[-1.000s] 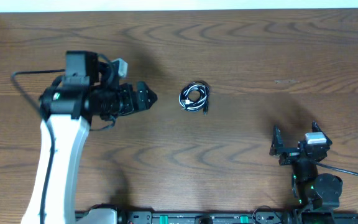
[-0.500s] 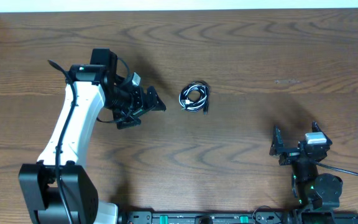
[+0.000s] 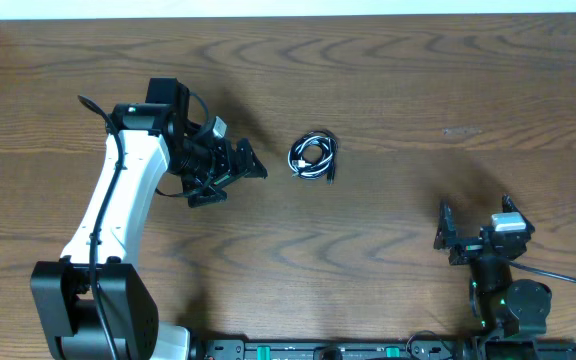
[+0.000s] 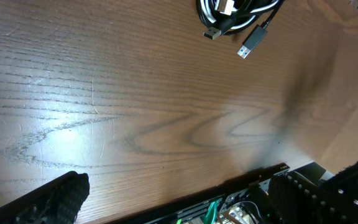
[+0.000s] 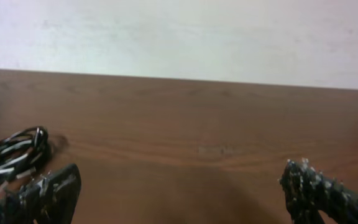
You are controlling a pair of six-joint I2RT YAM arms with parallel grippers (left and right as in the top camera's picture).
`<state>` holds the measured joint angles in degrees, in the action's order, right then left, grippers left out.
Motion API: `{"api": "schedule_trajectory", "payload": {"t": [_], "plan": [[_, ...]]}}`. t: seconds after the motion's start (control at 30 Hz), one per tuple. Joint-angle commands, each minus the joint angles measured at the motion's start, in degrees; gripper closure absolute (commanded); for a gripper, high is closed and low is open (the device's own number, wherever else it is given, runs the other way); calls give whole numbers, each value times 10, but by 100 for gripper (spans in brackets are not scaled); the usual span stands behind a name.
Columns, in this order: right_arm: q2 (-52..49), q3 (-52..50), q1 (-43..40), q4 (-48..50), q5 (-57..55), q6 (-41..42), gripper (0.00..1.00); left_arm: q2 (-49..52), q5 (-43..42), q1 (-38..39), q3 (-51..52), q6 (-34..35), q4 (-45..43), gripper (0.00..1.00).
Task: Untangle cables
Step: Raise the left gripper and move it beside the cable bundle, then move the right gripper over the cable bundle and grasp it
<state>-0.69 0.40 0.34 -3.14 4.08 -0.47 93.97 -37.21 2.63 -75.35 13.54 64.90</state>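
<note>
Cables (image 3: 313, 156) lie bundled on the table (image 3: 418, 80). Left gripper (image 3: 232, 182) hovers near them, jaws wide; right gripper (image 3: 476, 232), well apart, gapes too.

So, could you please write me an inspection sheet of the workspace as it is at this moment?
Surface: brown wood-grain table.
Job's things: black and white cords wound in one small bundle, two plugs sticking out; nothing touches it.
Clutter: nothing seen.
Tools: left tool open, empty, beside the bundle; right tool open, empty, farther from it.
Cables: a thick black arm cable runs over the left arm; another runs by the right arm.
Surroundings: pale wall beyond the table; rail along the near edge.
</note>
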Motion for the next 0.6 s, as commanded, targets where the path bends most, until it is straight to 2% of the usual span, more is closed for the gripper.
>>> {"api": "schedule_trajectory", "payload": {"t": [0.0, 0.13, 0.2, 0.3, 0.37, 0.57], "plan": [[3, -1, -3, 43, 69, 77, 1, 4, -7, 1, -9, 1, 2, 2], [3, -1, -3, 88, 249, 250, 1, 4, -7, 1, -9, 1, 2, 2], [3, -1, -3, 112, 298, 314, 1, 4, -7, 1, -9, 1, 1, 2], [3, -1, -3, 157, 308, 382, 1, 4, -7, 1, -9, 1, 2, 2], [3, -1, -3, 198, 308, 407, 1, 4, -7, 1, -9, 1, 2, 2], [3, 20, -4, 358, 312, 407, 1, 4, -7, 1, -9, 1, 2, 2]]}}
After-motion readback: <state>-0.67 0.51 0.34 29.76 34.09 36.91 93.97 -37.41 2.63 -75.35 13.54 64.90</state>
